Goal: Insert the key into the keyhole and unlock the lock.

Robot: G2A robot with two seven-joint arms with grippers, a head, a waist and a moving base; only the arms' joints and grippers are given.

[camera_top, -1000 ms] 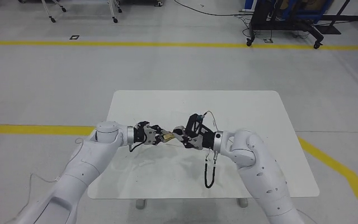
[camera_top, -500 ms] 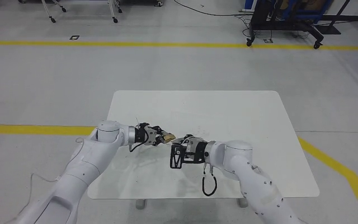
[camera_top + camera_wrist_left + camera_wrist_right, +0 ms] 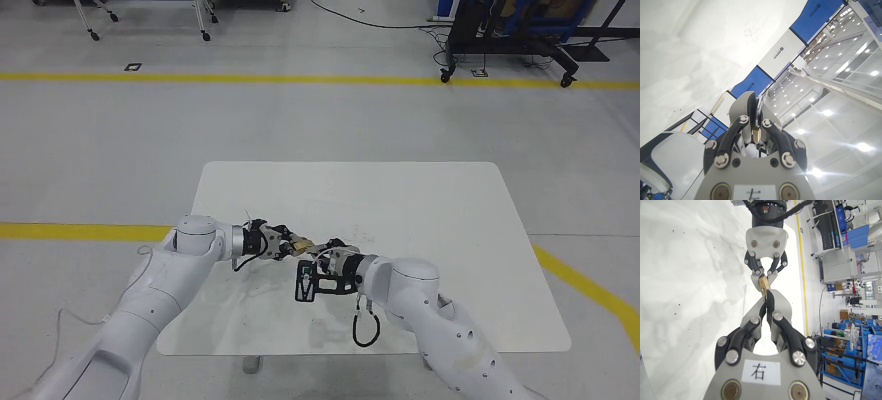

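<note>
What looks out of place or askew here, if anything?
Nothing stands out. The left gripper holds the brass padlock above the white table, and the closed right gripper meets the padlock's end. No damage or spill shows; whether it grips a key cannot be told.

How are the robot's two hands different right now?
The left gripper clamps the brass padlock; the right gripper has its tips at the padlock's keyhole end. Whatever the right gripper pinches is hidden; the left gripper's load shows plainly. Both are shut, over the table.
</note>
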